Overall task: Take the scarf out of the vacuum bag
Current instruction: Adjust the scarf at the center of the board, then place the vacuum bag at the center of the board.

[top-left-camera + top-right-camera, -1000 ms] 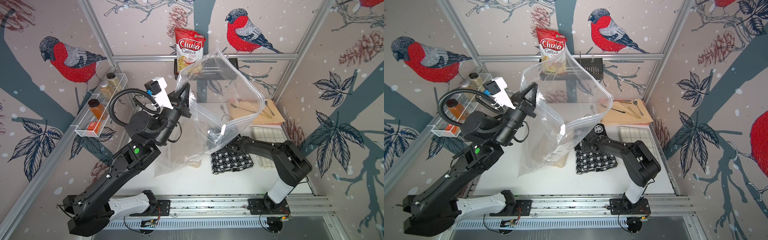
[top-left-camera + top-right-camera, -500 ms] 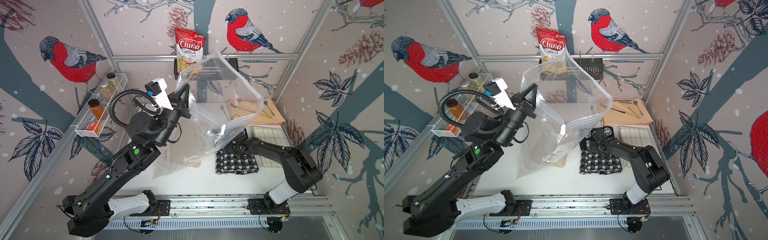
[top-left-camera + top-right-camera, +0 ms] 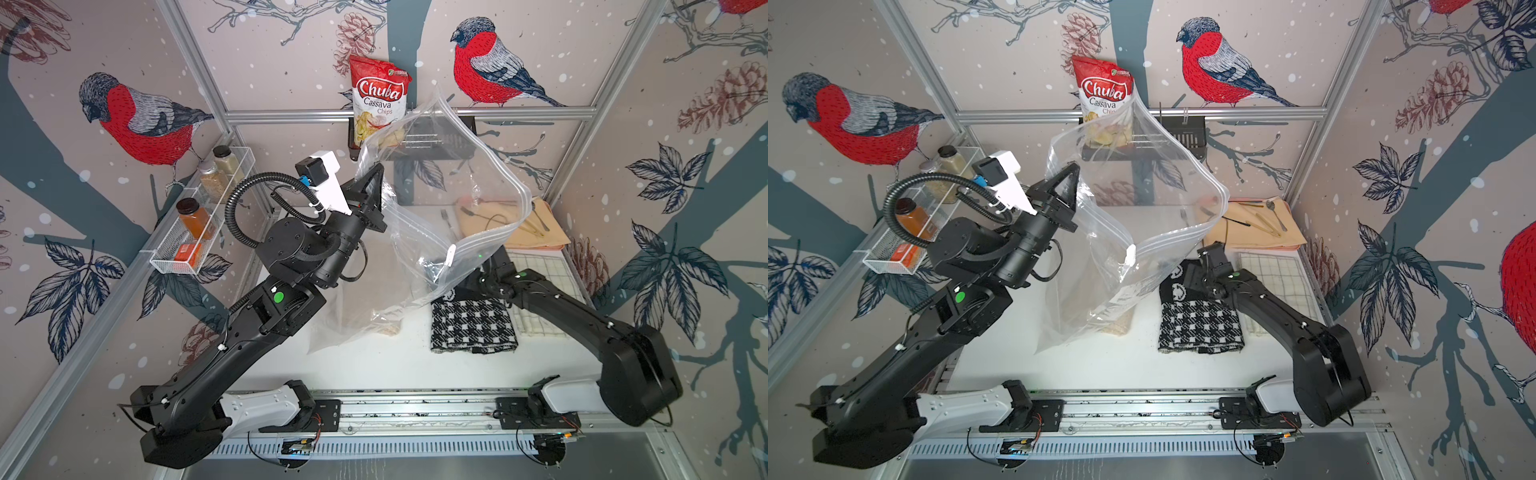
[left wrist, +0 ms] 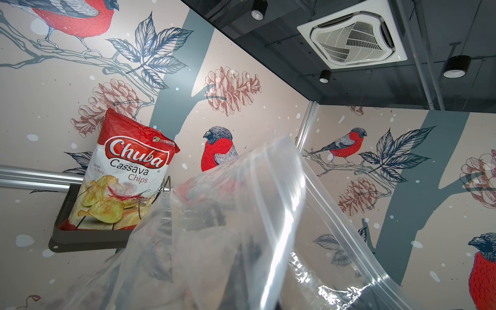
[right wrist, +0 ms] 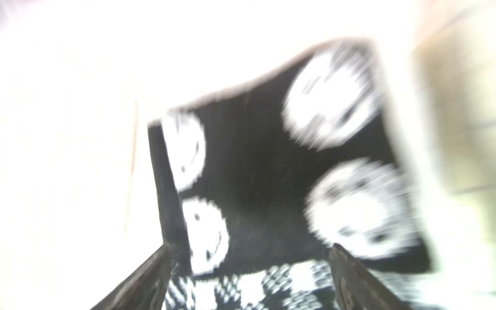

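Note:
The vacuum bag (image 3: 436,199) (image 3: 1142,216) hangs raised over the table, clear and crinkly, its zip mouth gaping to the right. My left gripper (image 3: 377,172) (image 3: 1073,172) is shut on the bag's upper left edge; the left wrist view shows plastic (image 4: 241,228) covering the jaws. The scarf (image 3: 473,328) (image 3: 1200,328), black and white with checks and smiley faces, lies folded on the white table outside the bag, to its right. My right gripper (image 3: 1179,280) (image 5: 252,247) stands open low over the scarf's far end (image 5: 255,174), a finger on each side.
A beige cloth (image 3: 374,307) lies on the table under the bag. A white checked cloth (image 3: 540,270) and a tan cloth with utensils (image 3: 519,224) lie at back right. A chips bag (image 3: 380,99) stands on the back shelf. A spice rack (image 3: 199,216) hangs at the left.
The right arm has drawn back to the right, taking the scarf a little farther from the bag, and its jaws have opened wider. The left arm holds the bag still.

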